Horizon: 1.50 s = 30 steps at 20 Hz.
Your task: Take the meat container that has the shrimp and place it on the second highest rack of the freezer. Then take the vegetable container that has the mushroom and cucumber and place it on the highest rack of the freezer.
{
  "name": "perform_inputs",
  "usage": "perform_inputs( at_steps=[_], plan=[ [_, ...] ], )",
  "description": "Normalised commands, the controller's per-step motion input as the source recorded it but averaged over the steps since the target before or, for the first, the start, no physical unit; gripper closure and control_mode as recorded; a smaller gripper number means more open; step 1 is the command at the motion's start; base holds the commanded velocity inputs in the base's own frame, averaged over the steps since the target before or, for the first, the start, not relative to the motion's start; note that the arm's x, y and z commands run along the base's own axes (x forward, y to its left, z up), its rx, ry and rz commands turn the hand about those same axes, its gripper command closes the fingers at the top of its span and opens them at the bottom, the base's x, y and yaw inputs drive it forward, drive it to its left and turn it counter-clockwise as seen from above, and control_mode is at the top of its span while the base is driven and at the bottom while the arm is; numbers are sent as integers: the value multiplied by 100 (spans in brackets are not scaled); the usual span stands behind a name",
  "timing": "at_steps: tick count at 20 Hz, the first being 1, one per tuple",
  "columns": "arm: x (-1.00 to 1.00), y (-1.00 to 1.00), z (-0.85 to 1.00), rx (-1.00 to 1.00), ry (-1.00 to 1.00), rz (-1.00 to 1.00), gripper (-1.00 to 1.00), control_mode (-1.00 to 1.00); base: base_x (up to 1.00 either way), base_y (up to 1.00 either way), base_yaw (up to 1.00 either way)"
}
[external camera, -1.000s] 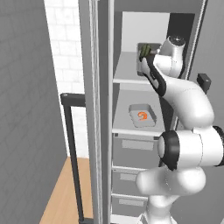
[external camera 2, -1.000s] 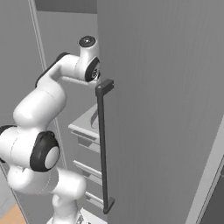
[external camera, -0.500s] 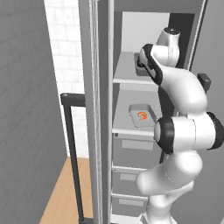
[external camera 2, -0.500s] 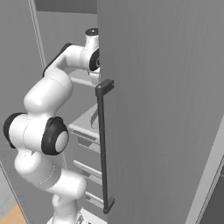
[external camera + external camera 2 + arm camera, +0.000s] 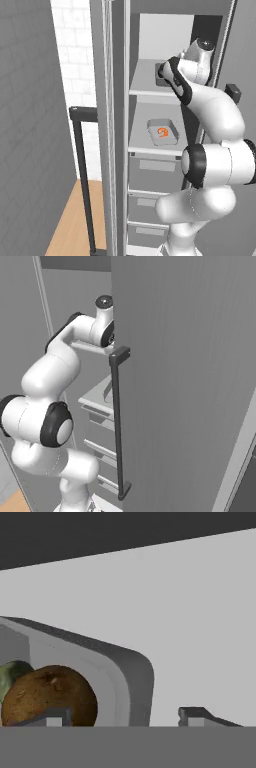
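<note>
The freezer (image 5: 150, 165) stands open. On its lower shelf (image 5: 142, 145) lies the meat container (image 5: 162, 133) with the orange shrimp (image 5: 162, 132) in it. My arm reaches onto the highest rack (image 5: 145, 84), and my gripper (image 5: 163, 75) hides most of the vegetable container there. In the hand view a corner of that grey container (image 5: 127, 662) is close up, holding the brown mushroom (image 5: 50, 697) and a bit of the green cucumber (image 5: 11, 671). My gripper (image 5: 125, 717) is open, one fingertip (image 5: 200, 716) outside the tray wall, the other inside, both clear of it.
The freezer door (image 5: 190, 381) with its long black bar handle (image 5: 118, 421) stands close to the arm's right. Grey drawers (image 5: 152, 172) fill the freezer below the shelves. A frame post (image 5: 115, 125) and another black handle (image 5: 82, 165) stand to the left.
The hand lowered the vegetable container flat onto the upper shelf. The fingers then opened and let go of its wall.
</note>
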Motion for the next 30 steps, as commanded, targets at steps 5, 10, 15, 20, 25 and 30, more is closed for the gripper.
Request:
perform_inputs(
  at_steps=[5,10,15,20,25,30],
  plan=[
    [-39,3,31,0,-41,1,-100,-100,0,0,0],
    [-37,24,47,0,-16,0,-100,-100,0,0,0],
    [-61,37,26,0,0,0,-100,-100,0,0,0],
    [-83,30,3,0,0,0,-100,-100,0,0,0],
    [-84,25,0,0,0,0,-100,-100,0,0,0],
    [-95,14,0,0,-1,0,-100,-100,0,0,0]
  ],
)
